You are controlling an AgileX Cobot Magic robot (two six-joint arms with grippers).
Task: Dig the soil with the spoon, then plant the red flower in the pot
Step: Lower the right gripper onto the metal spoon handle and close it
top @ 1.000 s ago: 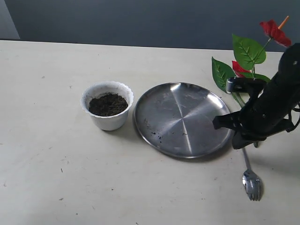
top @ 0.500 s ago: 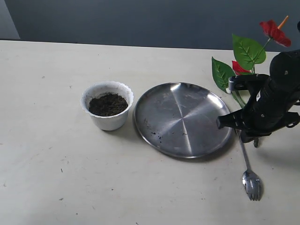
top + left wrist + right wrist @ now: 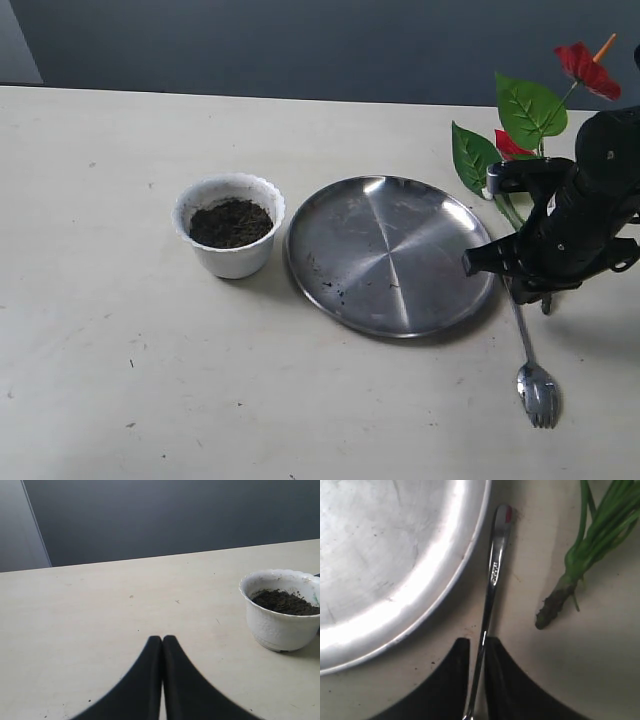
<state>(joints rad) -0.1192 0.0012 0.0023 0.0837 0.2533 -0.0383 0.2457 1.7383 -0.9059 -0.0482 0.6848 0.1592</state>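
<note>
Silver spoon handle between right tool fingers, beside steel plate

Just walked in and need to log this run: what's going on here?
The right claw has its fingers slightly open around the handle of the spoon, which lies on the table beside the steel plate. The left claw is shut and empty, away from the pot. The soil in the pot looks undug, and the red flower lies unplanted by the right arm.
</note>
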